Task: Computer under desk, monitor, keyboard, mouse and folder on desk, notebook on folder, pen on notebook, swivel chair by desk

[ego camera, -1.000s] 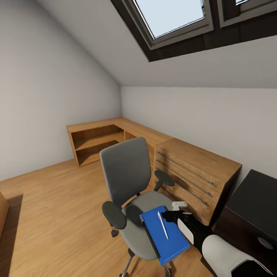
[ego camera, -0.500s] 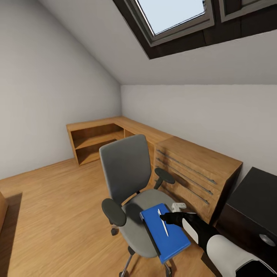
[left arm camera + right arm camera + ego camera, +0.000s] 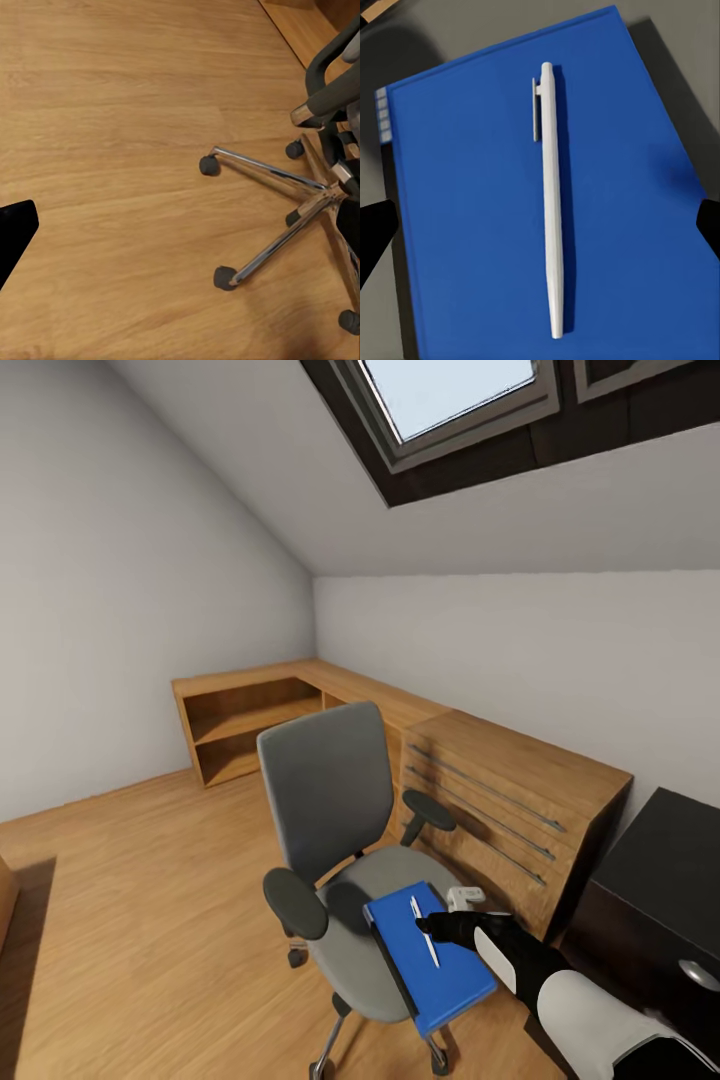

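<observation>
Folder (image 3: 432, 958), bright blue with a dark spine edge: lay flat on the grey seat of the swivel chair (image 3: 330, 800), overhanging the seat's front edge. Pen (image 3: 424, 931), slim and whitish: rested lengthwise on the folder's cover, clip end toward the chair's backrest. Right gripper (image 3: 440, 928): hovered just above the folder beside the pen; in the right wrist view its dark fingertips (image 3: 375, 232) stood spread wide to either side of the pen (image 3: 550, 202), touching nothing. Left gripper: two dark fingertips (image 3: 11, 236) seen, one over bare wooden floor (image 3: 112, 112), one by the chair's chrome base (image 3: 300, 217); spread wide. Wooden drawer unit (image 3: 510, 800): behind the chair.
</observation>
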`<state>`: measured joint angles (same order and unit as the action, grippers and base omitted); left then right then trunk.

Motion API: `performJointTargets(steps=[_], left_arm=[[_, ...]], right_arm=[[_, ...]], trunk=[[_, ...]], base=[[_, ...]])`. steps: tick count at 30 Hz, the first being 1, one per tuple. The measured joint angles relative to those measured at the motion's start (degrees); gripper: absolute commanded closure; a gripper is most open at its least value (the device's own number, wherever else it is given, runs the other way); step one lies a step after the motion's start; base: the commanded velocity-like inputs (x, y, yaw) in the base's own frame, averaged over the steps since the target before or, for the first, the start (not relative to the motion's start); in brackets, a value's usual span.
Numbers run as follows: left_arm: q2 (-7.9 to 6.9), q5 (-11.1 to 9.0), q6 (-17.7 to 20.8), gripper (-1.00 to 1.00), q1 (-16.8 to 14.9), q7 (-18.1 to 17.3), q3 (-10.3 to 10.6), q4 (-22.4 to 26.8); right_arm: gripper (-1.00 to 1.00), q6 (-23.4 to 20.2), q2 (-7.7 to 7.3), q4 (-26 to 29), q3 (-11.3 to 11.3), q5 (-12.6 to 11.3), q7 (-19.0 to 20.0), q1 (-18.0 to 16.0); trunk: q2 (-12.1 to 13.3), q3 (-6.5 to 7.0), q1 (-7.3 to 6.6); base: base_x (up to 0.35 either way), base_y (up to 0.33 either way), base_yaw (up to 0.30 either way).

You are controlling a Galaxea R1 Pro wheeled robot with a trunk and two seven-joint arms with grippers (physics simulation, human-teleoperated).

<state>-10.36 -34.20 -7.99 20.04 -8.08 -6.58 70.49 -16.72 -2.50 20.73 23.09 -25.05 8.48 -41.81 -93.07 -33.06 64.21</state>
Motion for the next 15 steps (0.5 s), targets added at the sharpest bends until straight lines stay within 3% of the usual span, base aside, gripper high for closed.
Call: performJointTargets(steps=[15], left_arm=[[0.0,0.0,0.0,-1.0,0.0,0.0,0.0,-0.1]], right_arm=[[-1.0,0.0,0.0,0.0,0.0,0.0,0.0,0.0]], trunk=[[-6.0,-2.69,3.3]], base=[[0.0,0.0,0.0]])
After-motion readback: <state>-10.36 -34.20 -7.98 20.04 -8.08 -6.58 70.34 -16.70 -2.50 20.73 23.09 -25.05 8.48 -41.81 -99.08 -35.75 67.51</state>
